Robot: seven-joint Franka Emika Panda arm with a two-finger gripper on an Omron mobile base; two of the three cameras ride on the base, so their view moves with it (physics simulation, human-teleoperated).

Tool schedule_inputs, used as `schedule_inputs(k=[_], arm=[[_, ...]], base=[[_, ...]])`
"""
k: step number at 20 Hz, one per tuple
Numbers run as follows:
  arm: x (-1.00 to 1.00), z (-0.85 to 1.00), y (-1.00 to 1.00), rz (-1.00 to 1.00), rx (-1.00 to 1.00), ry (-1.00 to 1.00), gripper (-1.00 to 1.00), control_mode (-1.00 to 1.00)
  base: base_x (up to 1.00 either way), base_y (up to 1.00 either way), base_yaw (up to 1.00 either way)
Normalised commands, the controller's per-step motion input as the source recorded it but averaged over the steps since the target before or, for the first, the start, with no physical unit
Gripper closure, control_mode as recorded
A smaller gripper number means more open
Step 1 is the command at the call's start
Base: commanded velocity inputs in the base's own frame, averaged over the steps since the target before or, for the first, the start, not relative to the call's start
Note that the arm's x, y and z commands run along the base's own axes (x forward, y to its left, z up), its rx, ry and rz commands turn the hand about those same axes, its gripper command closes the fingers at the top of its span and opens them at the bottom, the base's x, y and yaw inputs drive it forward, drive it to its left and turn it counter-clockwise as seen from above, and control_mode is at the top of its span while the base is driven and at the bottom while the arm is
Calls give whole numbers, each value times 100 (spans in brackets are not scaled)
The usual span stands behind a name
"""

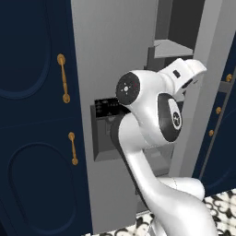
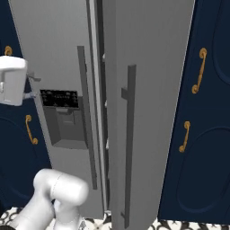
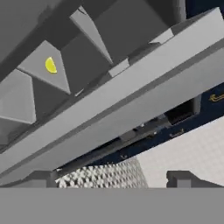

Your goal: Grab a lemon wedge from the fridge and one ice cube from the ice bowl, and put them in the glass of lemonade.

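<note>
The grey fridge (image 1: 115,50) fills the middle of the left base view, with its black dispenser panel (image 1: 107,108) on the left door. Its right door (image 1: 209,83) stands ajar, and grey shelves (image 1: 171,46) show in the gap. My white hand (image 1: 188,73) is raised in front of that gap. In the hand view a small yellow lemon wedge (image 3: 50,65) lies on a grey shelf (image 3: 41,70) inside, far beyond my gripper (image 3: 112,180). Its fingertips (image 3: 42,178) stand wide apart with nothing between them. The right base view shows the fridge (image 2: 152,49) and its long dark handles (image 2: 129,134).
Navy cabinets with brass handles (image 1: 63,78) flank the fridge on the left, and more stand on the right (image 2: 200,69). The open door's edge (image 3: 131,100) crosses the hand view close in front of the gripper. Patterned floor tiles (image 1: 223,203) show at the bottom.
</note>
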Motion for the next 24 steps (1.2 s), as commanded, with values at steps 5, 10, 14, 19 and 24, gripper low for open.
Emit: schedule_inputs(k=[5, 10, 14, 19, 24], arm=[[100, -69, 14, 9, -43, 54, -100, -100], [79, -9, -52, 14, -5, 21, -100, -100], [31, 0, -81, 3, 1, 12, -100, -100], [73, -6, -51, 0, 0, 14, -100, -100], [70, -2, -21, -4, 0, 19, -100, -100]], base=[[0, 0, 0], [0, 0, 0], [0, 0, 0], [0, 0, 0], [0, 0, 0]])
